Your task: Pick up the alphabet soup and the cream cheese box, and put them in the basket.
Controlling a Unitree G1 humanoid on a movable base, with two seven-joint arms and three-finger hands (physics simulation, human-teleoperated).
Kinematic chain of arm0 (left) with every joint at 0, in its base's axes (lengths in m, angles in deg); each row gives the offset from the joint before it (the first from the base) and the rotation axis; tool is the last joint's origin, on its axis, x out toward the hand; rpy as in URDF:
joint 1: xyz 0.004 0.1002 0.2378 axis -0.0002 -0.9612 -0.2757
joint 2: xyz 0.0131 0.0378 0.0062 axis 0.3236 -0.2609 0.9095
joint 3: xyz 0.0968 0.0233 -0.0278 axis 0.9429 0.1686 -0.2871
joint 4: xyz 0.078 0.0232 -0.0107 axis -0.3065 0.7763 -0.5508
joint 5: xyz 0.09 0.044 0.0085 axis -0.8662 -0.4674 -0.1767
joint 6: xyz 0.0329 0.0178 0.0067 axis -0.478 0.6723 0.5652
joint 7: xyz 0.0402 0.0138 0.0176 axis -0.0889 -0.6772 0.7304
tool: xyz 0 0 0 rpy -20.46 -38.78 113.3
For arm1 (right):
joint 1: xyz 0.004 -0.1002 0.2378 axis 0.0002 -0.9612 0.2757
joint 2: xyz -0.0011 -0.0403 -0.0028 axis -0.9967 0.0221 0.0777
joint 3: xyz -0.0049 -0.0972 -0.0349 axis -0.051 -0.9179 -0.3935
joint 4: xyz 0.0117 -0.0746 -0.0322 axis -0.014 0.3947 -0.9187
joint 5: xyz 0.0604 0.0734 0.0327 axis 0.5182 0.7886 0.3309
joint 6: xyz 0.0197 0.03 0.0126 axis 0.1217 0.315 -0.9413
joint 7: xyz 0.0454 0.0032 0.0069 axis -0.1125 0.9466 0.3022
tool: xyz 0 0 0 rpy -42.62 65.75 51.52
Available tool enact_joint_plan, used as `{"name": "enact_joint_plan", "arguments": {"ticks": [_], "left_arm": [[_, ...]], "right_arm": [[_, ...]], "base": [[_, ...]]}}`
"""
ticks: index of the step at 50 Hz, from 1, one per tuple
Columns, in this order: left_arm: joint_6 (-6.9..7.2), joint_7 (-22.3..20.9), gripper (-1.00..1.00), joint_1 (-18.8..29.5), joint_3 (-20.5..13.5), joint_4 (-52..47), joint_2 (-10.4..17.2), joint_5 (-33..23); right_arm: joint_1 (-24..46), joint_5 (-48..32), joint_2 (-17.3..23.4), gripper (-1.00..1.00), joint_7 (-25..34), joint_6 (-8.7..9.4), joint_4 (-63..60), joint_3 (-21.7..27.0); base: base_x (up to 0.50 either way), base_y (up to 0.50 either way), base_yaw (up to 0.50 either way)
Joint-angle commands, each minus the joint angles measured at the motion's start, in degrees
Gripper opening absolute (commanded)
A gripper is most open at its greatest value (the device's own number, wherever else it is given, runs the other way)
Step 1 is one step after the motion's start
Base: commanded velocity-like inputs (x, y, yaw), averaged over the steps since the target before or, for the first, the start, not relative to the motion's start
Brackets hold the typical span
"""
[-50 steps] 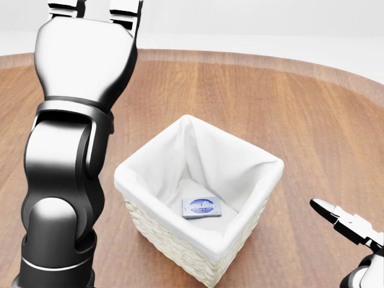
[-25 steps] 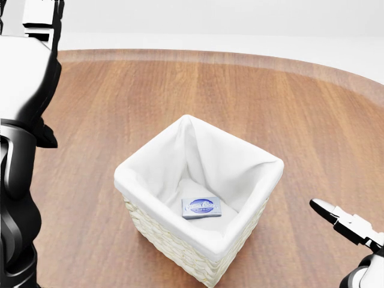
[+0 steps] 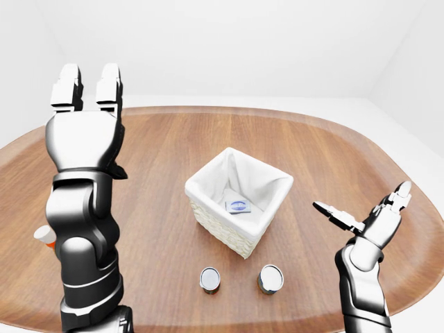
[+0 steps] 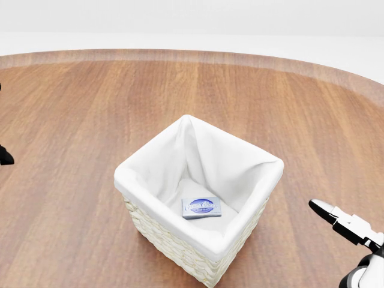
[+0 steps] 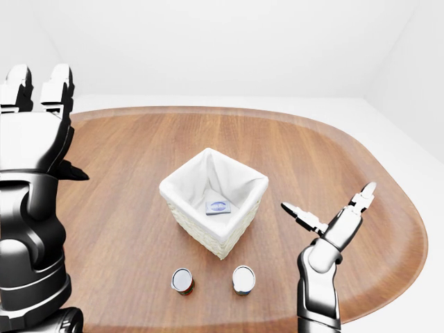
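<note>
The oval wooden table [image 3: 291,146] lay broad and mostly bare in the left-eye view, with open wood to the right and above the basket [image 3: 208,208] and its curved rim running along the top and right of the frame. The white-lined wicker basket sat near the middle of the tabletop, well away from every edge. The cream cheese box [image 4: 201,207] lay flat on the liner at the bottom of the basket, label up.

The head view showed only the basket, the surrounding wood, a dark sliver of the left hand at its left edge and the tips of the right hand at its lower right edge. The eye views showed more: two cans stood upright below the basket near the table's bottom edge, one can [image 3: 210,279] at lower centre and another can [image 3: 270,278] just to its right, apart from each other and from the basket. Which of them was the alphabet soup could not be read. A small orange-and-white object [image 3: 44,236] peeked out at the left, mostly hidden behind the left arm.

The left hand [image 3: 84,104] was raised high at the upper left, fingers straight up and holding nothing. The right hand [image 3: 368,216] hovered at the lower right, right of the basket, its fingers spread wide and empty.
</note>
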Motion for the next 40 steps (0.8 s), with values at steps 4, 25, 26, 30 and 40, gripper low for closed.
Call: {"name": "enact_joint_plan", "arguments": {"ticks": [4, 25, 26, 30, 40], "left_arm": [[0.00, 4.06, 1.00, -4.75, -5.30, -0.29, 4.01, 6.92], [0.00, 1.75, 1.00, -9.22, -14.03, -4.10, 9.95, 15.56], [0.00, 2.40, 1.00, -9.86, -14.16, -3.53, 9.88, 15.74], [0.00, 4.01, 1.00, -10.74, -14.52, -2.46, 9.64, 16.84], [0.00, 4.36, 1.00, -10.80, -14.39, -1.87, 9.84, 17.26]], "right_arm": [[-0.02, -0.15, 0.05, 1.00, 0.00, 0.01, 0.13, -0.10], [-0.20, -0.37, -0.12, 1.00, 0.00, -0.40, -0.59, 0.13], [-0.20, -0.23, -0.12, 1.00, 0.00, -0.19, -0.81, 0.20], [-0.20, -0.27, -0.14, 1.00, 0.00, -0.31, -0.72, 0.19], [-0.16, -0.06, -0.13, 1.00, 0.00, -0.07, -0.82, 0.25]], "base": [[0.00, 0.00, 0.00], [0.00, 0.00, 0.00], [0.00, 0.00, 0.00], [0.00, 0.00, 0.00], [0.00, 0.00, 0.00]]}}
